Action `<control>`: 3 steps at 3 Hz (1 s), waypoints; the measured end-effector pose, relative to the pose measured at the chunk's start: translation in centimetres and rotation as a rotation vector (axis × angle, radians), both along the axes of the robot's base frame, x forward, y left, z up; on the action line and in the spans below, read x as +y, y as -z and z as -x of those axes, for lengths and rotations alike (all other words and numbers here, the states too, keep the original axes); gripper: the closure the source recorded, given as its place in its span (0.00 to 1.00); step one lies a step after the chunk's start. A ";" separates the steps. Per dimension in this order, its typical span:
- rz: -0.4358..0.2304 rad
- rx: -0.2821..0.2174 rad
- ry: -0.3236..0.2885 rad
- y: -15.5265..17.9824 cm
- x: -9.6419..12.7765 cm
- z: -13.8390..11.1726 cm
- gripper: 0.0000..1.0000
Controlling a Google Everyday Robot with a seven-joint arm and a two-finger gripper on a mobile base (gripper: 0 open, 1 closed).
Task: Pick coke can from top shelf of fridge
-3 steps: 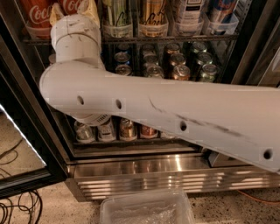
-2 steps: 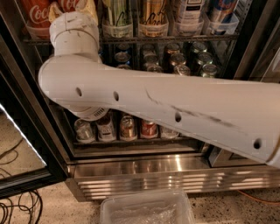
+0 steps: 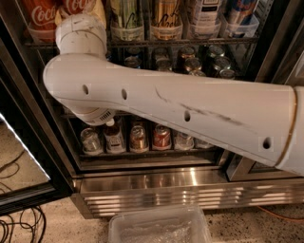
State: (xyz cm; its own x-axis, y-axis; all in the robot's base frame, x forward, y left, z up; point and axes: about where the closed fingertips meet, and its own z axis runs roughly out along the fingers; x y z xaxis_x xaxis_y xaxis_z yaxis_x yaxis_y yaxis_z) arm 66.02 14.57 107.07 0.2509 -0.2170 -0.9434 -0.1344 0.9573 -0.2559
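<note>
Two red coke cans (image 3: pixel 39 15) stand at the left end of the top shelf (image 3: pixel 190 42) of the fridge (image 3: pixel 156 182), partly cut off by the frame's top edge. Clear plastic trays (image 3: pixel 237 29) front that shelf. My white arm (image 3: pixel 180 111) crosses the view from the right, bends at an elbow and rises to a round joint (image 3: pixel 80 33) right in front of the second coke can (image 3: pixel 78 5). The gripper is at that joint, pointing into the fridge, its fingers hidden behind it.
Other tall cans fill the top shelf to the right. Small cans and a white-capped bottle (image 3: pixel 113 135) stand on the lower racks. The open glass door (image 3: pixel 23 156) is at the left, with cables (image 3: pixel 19 228) on the floor. A clear plastic bin (image 3: pixel 159 228) lies before the steel base.
My arm has shifted slightly, its round joint staying at about the same height in front of the coke cans. Nothing in the fridge has moved.
</note>
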 end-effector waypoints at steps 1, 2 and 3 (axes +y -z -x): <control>0.000 0.000 0.000 -0.1 0.0 0.1 0.64; 0.000 0.000 0.000 -0.1 0.0 0.1 0.87; -0.019 -0.038 -0.028 -1.1 -0.2 0.6 1.00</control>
